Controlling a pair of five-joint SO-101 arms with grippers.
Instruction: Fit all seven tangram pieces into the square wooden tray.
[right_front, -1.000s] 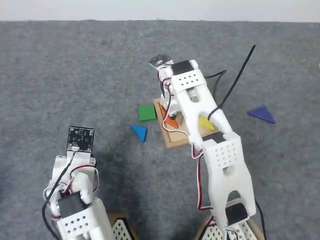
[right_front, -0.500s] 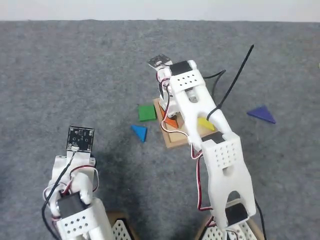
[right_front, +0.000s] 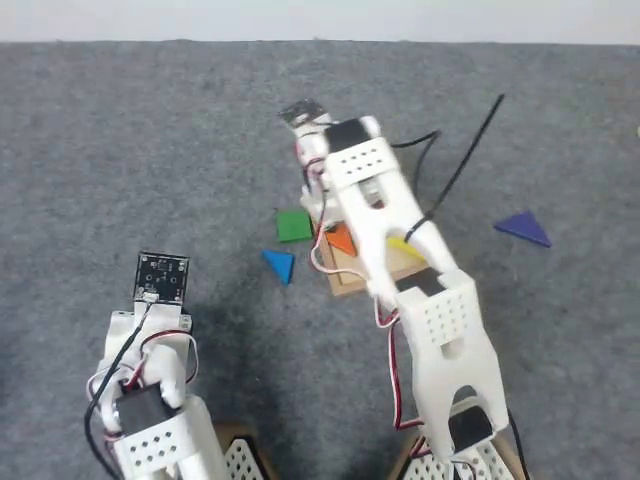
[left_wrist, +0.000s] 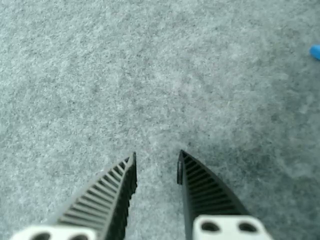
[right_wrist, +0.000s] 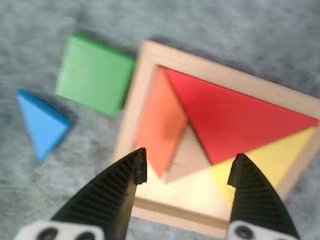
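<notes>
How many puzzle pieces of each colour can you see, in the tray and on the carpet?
Green piece: 1
Blue piece: 1
Orange piece: 1
Red piece: 1
Yellow piece: 1
Purple piece: 1
Total: 6 pieces in sight

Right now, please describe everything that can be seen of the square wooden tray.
The wooden tray is square, of pale wood, with a low raised rim. It lies flat on the grey carpet, turned slightly askew. Inside lie a red triangle, an orange piece and a yellow piece, set close together; part of the tray's floor is bare. The green square lies close beside one corner; whether it touches is unclear. The right gripper hangs open above the tray.
</notes>
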